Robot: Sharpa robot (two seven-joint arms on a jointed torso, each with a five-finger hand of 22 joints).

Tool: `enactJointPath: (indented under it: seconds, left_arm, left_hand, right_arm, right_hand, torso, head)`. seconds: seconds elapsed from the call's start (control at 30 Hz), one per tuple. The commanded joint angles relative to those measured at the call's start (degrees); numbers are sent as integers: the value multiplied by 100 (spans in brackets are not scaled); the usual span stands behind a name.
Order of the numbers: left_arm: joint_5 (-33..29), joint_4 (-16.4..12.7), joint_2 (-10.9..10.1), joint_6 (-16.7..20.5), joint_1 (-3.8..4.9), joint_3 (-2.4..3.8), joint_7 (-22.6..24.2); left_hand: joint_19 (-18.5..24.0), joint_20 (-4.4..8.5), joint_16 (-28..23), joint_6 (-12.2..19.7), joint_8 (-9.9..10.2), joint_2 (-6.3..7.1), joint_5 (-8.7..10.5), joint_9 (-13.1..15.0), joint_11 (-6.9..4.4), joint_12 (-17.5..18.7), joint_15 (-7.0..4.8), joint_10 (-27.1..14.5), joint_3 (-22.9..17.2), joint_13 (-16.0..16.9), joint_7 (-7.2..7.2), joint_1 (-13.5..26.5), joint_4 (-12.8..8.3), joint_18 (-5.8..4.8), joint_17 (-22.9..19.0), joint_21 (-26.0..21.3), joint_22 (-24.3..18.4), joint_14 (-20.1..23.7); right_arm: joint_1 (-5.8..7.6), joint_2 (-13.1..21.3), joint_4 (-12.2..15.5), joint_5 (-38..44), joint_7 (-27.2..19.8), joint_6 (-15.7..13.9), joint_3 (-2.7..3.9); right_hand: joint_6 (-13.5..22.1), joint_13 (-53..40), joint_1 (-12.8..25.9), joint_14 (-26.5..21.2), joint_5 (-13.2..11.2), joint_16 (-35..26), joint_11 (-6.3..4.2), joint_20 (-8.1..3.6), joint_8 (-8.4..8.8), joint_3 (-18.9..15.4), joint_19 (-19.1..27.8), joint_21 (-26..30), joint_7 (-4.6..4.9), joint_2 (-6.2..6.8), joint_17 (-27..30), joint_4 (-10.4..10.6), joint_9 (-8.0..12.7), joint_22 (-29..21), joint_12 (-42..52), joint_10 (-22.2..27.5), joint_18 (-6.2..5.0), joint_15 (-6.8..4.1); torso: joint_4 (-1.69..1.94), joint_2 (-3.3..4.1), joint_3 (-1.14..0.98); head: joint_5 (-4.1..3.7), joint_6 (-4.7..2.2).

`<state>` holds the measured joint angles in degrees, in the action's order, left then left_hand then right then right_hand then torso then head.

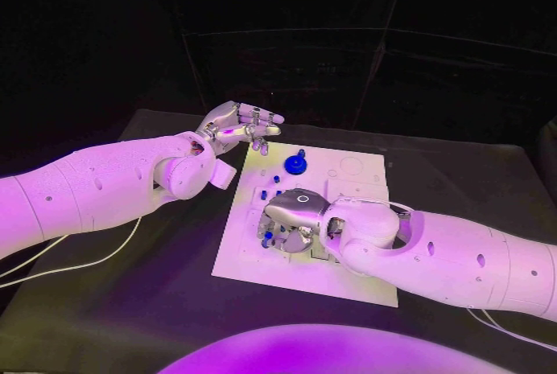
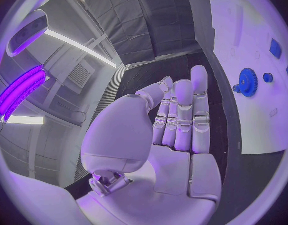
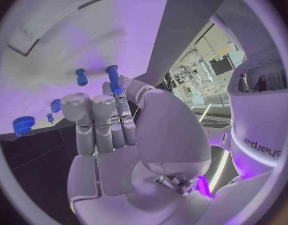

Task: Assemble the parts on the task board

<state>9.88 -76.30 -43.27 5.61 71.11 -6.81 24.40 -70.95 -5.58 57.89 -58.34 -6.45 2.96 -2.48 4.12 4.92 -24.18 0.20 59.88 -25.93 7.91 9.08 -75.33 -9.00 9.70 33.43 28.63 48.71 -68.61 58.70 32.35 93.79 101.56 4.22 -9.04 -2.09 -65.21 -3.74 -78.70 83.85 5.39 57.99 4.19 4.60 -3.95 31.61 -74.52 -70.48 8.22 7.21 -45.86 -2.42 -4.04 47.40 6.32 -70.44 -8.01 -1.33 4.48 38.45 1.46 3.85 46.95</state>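
Right hand (image 1: 304, 221) low over white task board (image 1: 348, 169), blue peg (image 3: 113, 79) pinched upright at fingertips (image 3: 121, 96); left hand (image 1: 238, 125) raised off board's far left corner, fingers partly curled, released, blue gear (image 1: 297, 161) standing nearby on board.

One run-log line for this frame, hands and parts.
left hand: open, off board edge | right hand: pinching blue peg over white task board | blue gear: on board

Violet light washes everything. It falls brightest on the task board (image 1: 348, 269) and both white arms, while the bench (image 1: 116, 310) stays dim and the backdrop black. A bright violet lamp strip (image 2: 18, 90) glows beyond the left hand (image 2: 175, 120). Wrist views bend straight edges toward their rims.
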Motion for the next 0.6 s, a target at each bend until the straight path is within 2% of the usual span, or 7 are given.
enactJointPath:
  seconds: [0.03, 0.2, 0.3, 0.47, 0.6]
  left_arm:
    - [-24, 0, 12, -74, 7, 4, 43]
    - [-24, 1, 13, -74, 8, 4, 38]
    - [-24, 3, 13, -75, 8, 4, 34]
    - [-24, 3, 13, -77, 8, 4, 32]
    - [-24, 7, 13, -80, 8, 4, 32]
  left_hand:
    - [38, -11, -34, -6, -9, -9, -28, 1, -4, -31, -7, -35, 22, 9, 3, 63, 6, 69, -5, -24, -7, 42]
    - [38, -11, -34, -6, -9, -9, -28, 1, -4, -31, -7, -35, 22, 9, 3, 63, 6, 69, -5, -24, -7, 42]
    - [38, -11, -34, -6, -9, -9, -28, 1, -4, -31, -7, -35, 22, 9, 3, 63, 6, 69, -5, -24, -7, 42]
    - [38, -11, -34, -6, -9, -9, -28, 1, -4, -31, -7, -35, 22, 9, 3, 63, 6, 69, -5, -24, -7, 42]
    - [38, -11, -34, -6, -9, -9, -28, 1, -4, -31, -7, -35, 22, 9, 3, 63, 6, 69, -5, -24, -7, 42]
  right_arm:
    - [-4, -18, -9, 108, 14, 120, -8]
    - [-4, -32, -23, 117, -20, 50, -8]
    - [-4, -38, -27, 107, -49, -20, -9]
    - [-5, -32, -26, 67, -93, -178, -10]
    - [-6, 3, -21, 9, -154, -460, -11]
  right_hand:
    - [72, 3, 99, -11, 56, -42, -9, 23, 32, -47, 39, 3, 8, 27, 15, 5, 13, -23, -48, 20, 52, 34]
    - [334, 21, 312, -39, 133, -85, 79, 75, 52, -180, 122, 65, 91, 180, 86, 63, 39, -148, -204, 273, 36, 105]
    - [516, 20, 431, -70, 186, -152, 123, 115, 51, -317, 199, 140, 103, 280, 179, 98, 41, -287, -260, 461, 9, 142]
    - [663, 13, 509, -108, 286, -224, 148, 142, 44, -515, 270, 216, 117, 324, 279, 130, 34, -421, -243, 634, -17, 164]
    - [864, 6, 610, -174, 427, -327, 186, 174, 41, -872, 364, 324, 151, 342, 425, 200, 32, -617, -210, 869, -48, 197]
  torso:
    - [-2, 0, -3]
    - [3, -2, -2]
    - [5, -8, 1]
    - [3, -5, 2]
    - [1, -13, 2]
  head:
    - [-12, 4]
    - [-24, -2]
    - [-27, -2]
    - [-27, -4]
    - [-25, -21]
